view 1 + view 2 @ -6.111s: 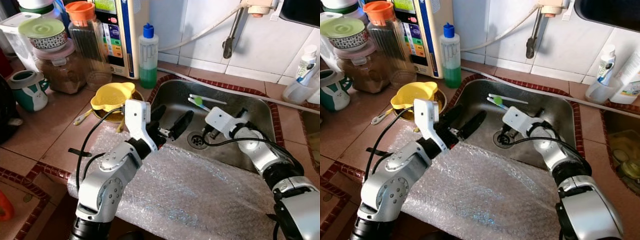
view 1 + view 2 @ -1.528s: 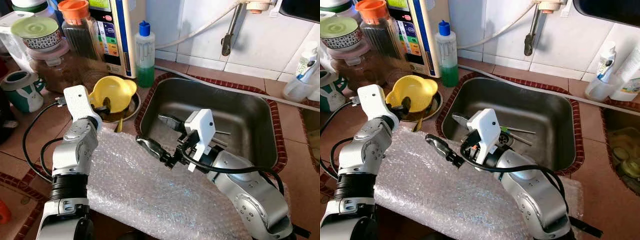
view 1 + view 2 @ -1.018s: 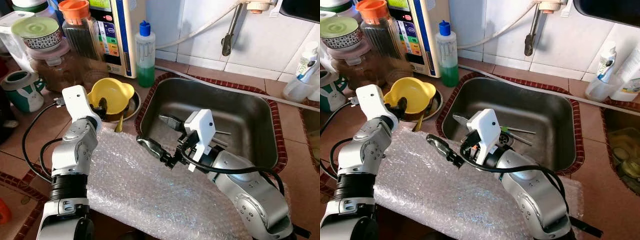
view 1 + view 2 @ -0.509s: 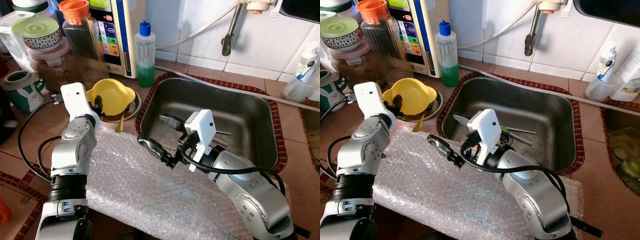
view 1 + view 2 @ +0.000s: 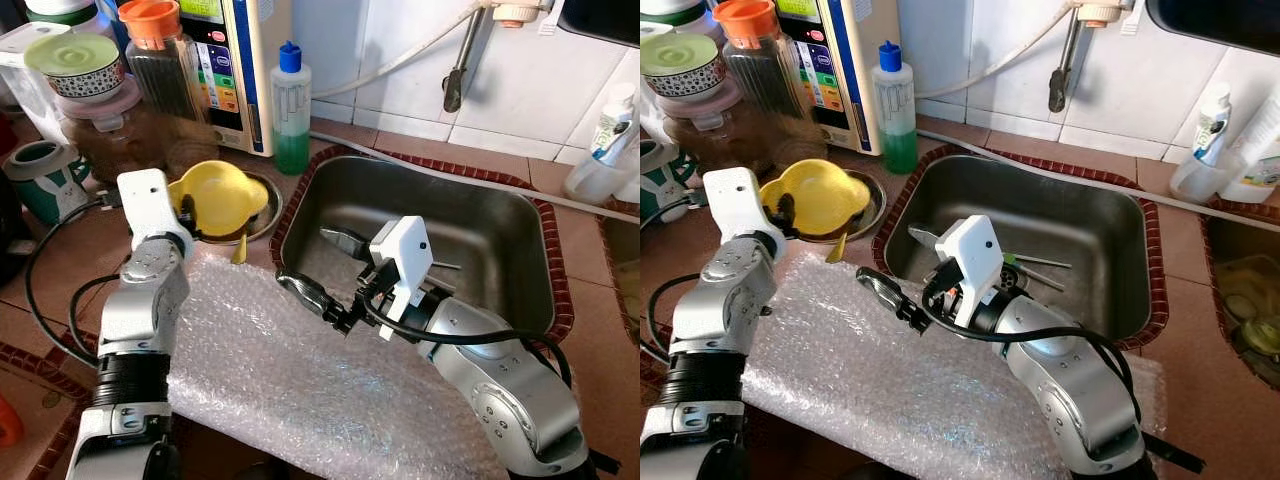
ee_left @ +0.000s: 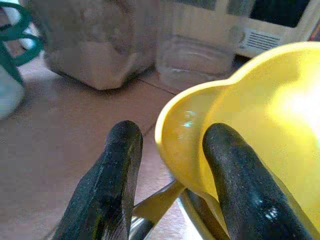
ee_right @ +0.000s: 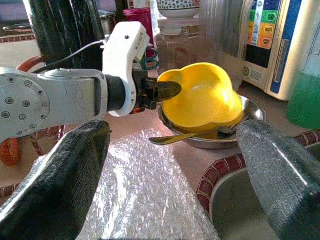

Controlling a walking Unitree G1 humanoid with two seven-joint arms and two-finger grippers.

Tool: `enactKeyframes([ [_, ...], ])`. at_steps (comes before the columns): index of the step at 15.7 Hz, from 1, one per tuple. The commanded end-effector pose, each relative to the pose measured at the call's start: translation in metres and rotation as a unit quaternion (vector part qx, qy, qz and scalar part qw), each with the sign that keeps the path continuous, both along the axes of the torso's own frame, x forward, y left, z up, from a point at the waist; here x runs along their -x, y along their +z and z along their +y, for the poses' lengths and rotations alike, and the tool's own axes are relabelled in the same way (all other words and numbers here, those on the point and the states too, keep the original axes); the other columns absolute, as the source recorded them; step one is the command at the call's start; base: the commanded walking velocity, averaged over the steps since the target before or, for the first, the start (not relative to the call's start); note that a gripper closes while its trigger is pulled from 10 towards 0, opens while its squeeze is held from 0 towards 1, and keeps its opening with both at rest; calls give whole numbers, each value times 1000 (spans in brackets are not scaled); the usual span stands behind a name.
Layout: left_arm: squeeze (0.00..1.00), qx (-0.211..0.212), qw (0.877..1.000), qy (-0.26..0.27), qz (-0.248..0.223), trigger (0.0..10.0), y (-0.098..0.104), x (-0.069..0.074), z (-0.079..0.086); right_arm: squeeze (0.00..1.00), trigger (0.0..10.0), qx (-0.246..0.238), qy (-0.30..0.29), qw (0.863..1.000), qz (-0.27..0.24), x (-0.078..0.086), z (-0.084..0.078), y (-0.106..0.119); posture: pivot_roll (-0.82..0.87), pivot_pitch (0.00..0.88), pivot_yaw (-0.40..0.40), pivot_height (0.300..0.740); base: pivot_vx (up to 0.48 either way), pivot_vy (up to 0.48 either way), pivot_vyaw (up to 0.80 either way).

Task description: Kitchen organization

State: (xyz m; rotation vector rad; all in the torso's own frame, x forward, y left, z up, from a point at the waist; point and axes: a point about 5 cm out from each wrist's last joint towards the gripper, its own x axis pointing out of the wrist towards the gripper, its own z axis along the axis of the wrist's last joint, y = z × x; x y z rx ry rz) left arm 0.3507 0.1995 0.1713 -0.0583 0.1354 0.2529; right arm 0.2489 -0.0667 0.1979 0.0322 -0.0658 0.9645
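Note:
A yellow bowl (image 5: 222, 195) rests tilted on a shallow metal dish (image 5: 263, 214) on the counter left of the sink. My left gripper (image 5: 186, 212) is open around the bowl's near rim, one finger (image 6: 235, 180) inside it and the other finger (image 6: 117, 175) outside. A spoon handle (image 5: 238, 250) pokes out from under the bowl. My right gripper (image 5: 305, 260) hangs open and holds nothing, above the sink's left edge and the bubble wrap (image 5: 280, 380), pointing toward the bowl.
The steel sink (image 5: 490, 225) holds thin utensils near the drain (image 5: 1030, 265). A green soap bottle (image 5: 292, 110), jars (image 5: 165, 70), a lidded container (image 5: 115, 130) and a green mug (image 5: 45, 180) crowd the back left counter. A faucet (image 5: 458, 70) hangs over the sink.
My left gripper has drawn back to the left, and the yellow bowl has shifted and tipped with it. The right arm has moved up and out of the sink toward the bubble wrap.

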Motion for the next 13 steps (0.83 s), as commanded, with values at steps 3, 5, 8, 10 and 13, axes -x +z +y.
enactKeyframes([
  [3,0,-2,1000,13,-9,0,2,2,5,0,10000,3,3,1000,-6,-1,0,1,-16,103,6,740,0,0,0],
  [5,0,-9,1000,22,-5,0,1,3,9,0,10000,3,2,1000,-6,-1,0,2,-14,106,6,740,0,0,0],
  [8,0,-15,999,33,6,0,-1,4,14,0,10000,4,2,1000,-6,-1,0,1,-13,108,6,740,0,0,0],
  [10,0,-19,999,44,8,0,-1,5,18,0,10000,4,2,1000,-6,-1,0,1,-11,109,6,740,0,0,0],
  [13,0,-18,999,49,1,0,1,5,19,0,10000,4,1,1000,-6,-2,1,1,-10,109,5,740,0,0,0],
])
